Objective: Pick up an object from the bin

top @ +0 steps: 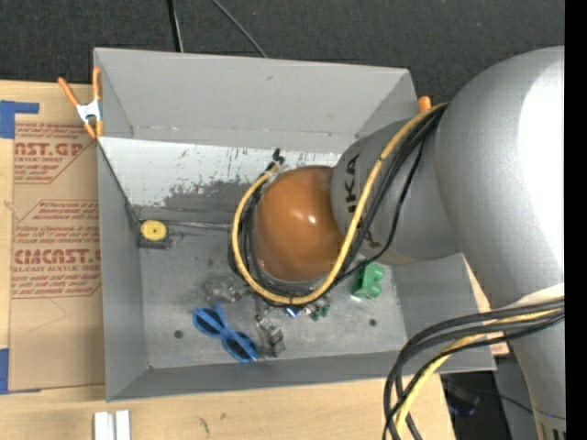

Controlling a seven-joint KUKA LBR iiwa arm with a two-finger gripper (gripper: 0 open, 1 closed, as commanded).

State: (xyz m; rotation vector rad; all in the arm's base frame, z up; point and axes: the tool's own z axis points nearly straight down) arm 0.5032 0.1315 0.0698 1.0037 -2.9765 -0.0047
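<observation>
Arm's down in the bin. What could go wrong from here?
The orange cover hides what's under it, so a grasp can't be checked here. The blue scissors and metal bits lie close together by the near wall, so it may snag both. The green piece beside the cover could get knocked.

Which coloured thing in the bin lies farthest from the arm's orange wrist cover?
The small yellow round disc, alone by the grey metal bin's left wall. The green plastic block and the blue two-looped plastic piece lie close to the orange wrist cover.
</observation>
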